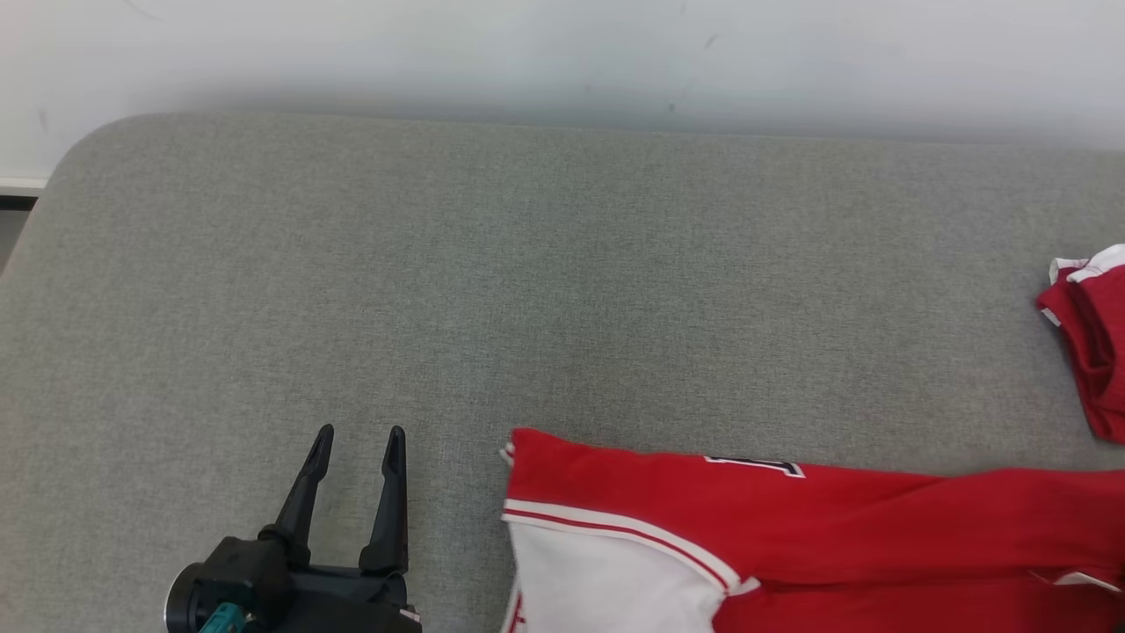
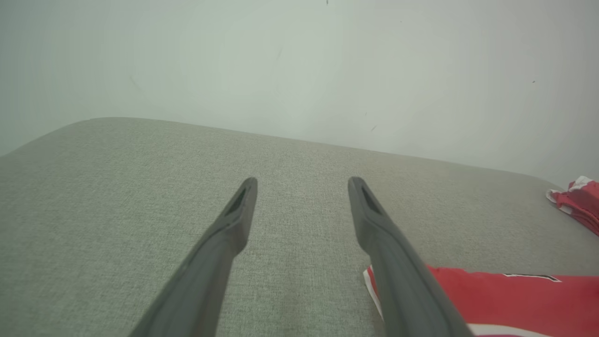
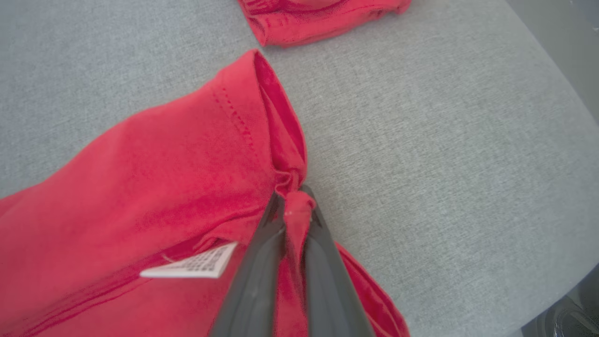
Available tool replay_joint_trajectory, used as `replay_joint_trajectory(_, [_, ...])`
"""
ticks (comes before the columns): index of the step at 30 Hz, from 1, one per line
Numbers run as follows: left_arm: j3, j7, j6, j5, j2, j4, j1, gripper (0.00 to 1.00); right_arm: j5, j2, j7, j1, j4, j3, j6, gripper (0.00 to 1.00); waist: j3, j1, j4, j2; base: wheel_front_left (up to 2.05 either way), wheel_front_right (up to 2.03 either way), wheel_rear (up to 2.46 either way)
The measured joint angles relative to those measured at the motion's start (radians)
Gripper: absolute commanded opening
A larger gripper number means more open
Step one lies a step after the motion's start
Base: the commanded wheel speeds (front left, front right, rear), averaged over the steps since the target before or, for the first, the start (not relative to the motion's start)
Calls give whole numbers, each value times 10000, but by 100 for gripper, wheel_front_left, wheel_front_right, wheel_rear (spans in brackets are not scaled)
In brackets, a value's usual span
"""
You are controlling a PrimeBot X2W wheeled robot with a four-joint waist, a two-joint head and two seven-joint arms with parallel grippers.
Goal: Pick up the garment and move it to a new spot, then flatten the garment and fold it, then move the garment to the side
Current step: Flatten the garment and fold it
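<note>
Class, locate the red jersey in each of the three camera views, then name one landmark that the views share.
Head view: the garment lies along the bottom edge, from centre to right.
Left wrist view: garment in the lower right corner, beside the open left gripper.
Right wrist view: garment across the left and bottom, hem pinched in the right gripper.
Shared landmark: the smaller red bundle on the grey surface.

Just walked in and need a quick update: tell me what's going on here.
The robot is working on a red-and-white jersey lying on a grey padded surface. Its right hand is shut on a bunched bit of the jersey's red edge, near the white label. Its left hand hangs open over bare surface beside the jersey, holding nothing. Another red cloth lies apart, further right.
</note>
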Motion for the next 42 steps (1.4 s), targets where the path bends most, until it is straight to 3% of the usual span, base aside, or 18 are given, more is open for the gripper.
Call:
replay_joint_trajectory(7, [4,0,-8,27,-27,12,0,100,-198,-8,182,125,-573,-884,-2,0,-66,-1,-150,0,0,0,0])
replay_joint_trajectory(11, [52,0,-13,38,-40,2,-1,100,-174,-10,313,194,-930,-719,-2,0,-106,0,-180,0,0,0,0])
replay_joint_trajectory(15, [288,0,4,142,-44,-94,6,100,654,-13,623,414,-1296,414,-2,0,-199,0,-168,0,0,0,0])
replay_joint_trajectory(20, [571,0,13,274,-12,-320,72,100,1950,-13,894,791,-1898,2577,-4,0,-296,-1,-98,0,0,0,0])
replay_joint_trajectory(25, [742,0,38,307,-6,-435,163,100,2458,-13,965,930,-2255,4410,-4,0,-349,0,57,0,0,0,0])
replay_joint_trajectory(42, [516,0,-17,276,-50,-217,260,100,2786,-10,612,266,-1346,7829,-4,0,-492,0,835,0,0,0,0])
